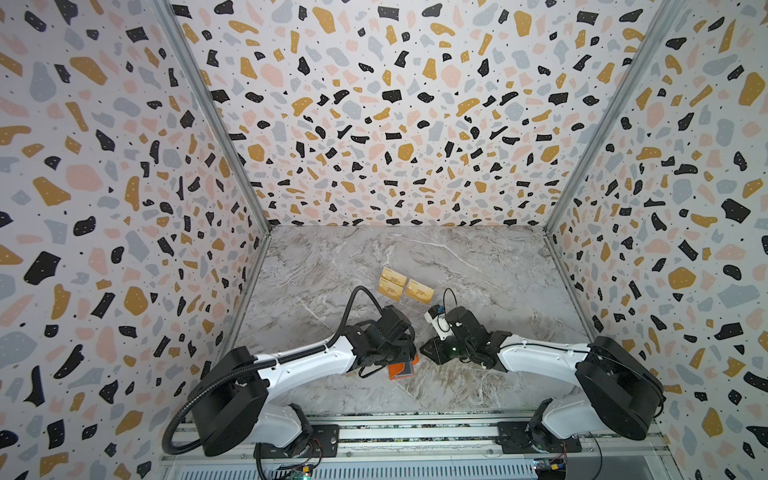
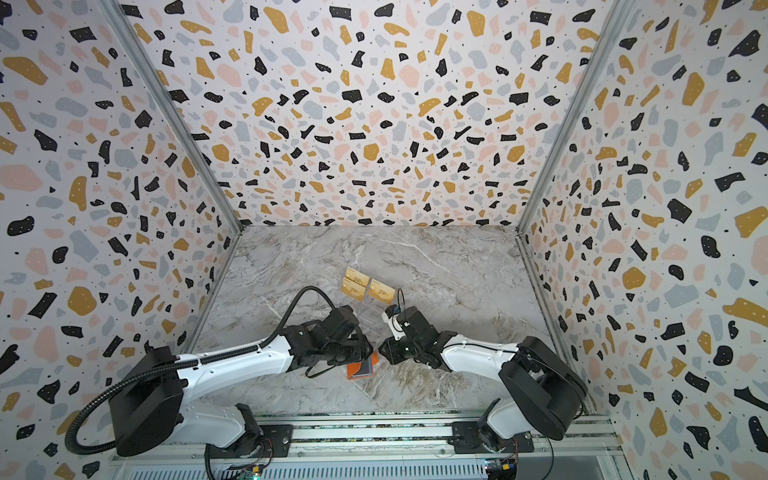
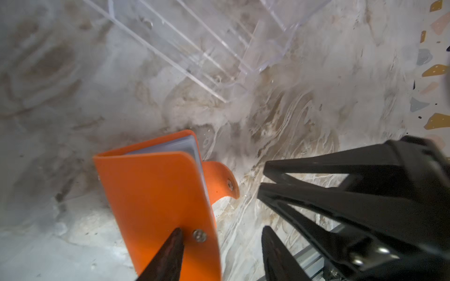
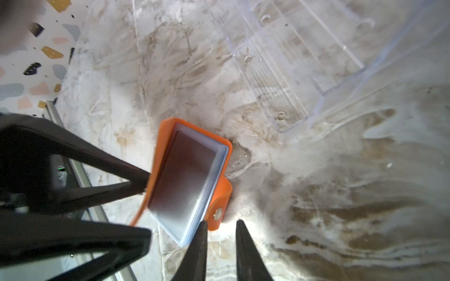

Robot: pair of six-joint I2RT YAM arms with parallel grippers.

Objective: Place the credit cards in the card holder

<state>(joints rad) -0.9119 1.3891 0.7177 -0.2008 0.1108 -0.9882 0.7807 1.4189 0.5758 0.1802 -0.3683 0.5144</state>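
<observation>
The left arm [image 1: 307,361] hides most of the card holder [image 1: 395,372] in both top views. The gold credit cards' [image 1: 405,287] print is too small to read, and the wrist views cut off the clear acrylic stand [image 3: 207,48].

Before you, a grey marble-veined desk [image 1: 332,266] carries a clear acrylic tiered stand [image 3: 214,56] near its middle; terrazzo-patterned walls [image 1: 374,104] enclose three sides, and an aluminium rail [image 1: 415,432] runs along the near edge.

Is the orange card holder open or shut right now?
Open. The card holder shows its clear sleeves, and its snap strap lies unfastened.
</observation>
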